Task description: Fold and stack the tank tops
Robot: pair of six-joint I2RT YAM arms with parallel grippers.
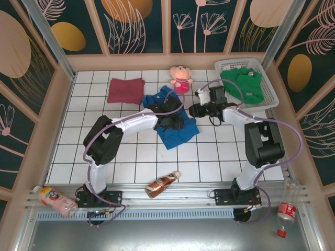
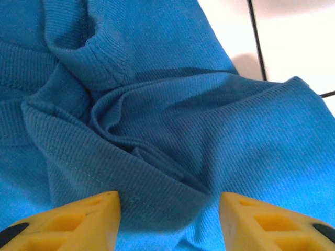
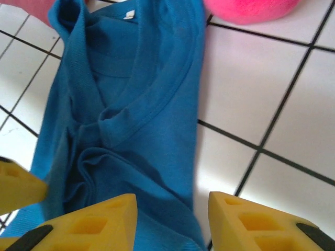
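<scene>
The bright blue tank top [image 1: 175,133] lies crumpled in the middle of the tiled table. My left gripper [image 1: 171,121] hovers low over it, jaws open, and a raised fold of the blue cloth [image 2: 157,172] sits between the yellow fingers [image 2: 84,219]. My right gripper [image 1: 196,110] stands open at the cloth's right edge, over blue fabric [image 3: 146,104] and bare tile. The maroon tank top [image 1: 125,90] lies folded at the back left. The green tank top [image 1: 243,83] sits in the white basket [image 1: 272,97].
A pink plush doll [image 1: 180,78] lies just behind the blue cloth, its pink body [image 3: 246,8] close ahead of my right gripper. A brown bottle [image 1: 162,183] lies near the front edge. Two more bottles [image 1: 55,200] [image 1: 285,213] rest by the rail.
</scene>
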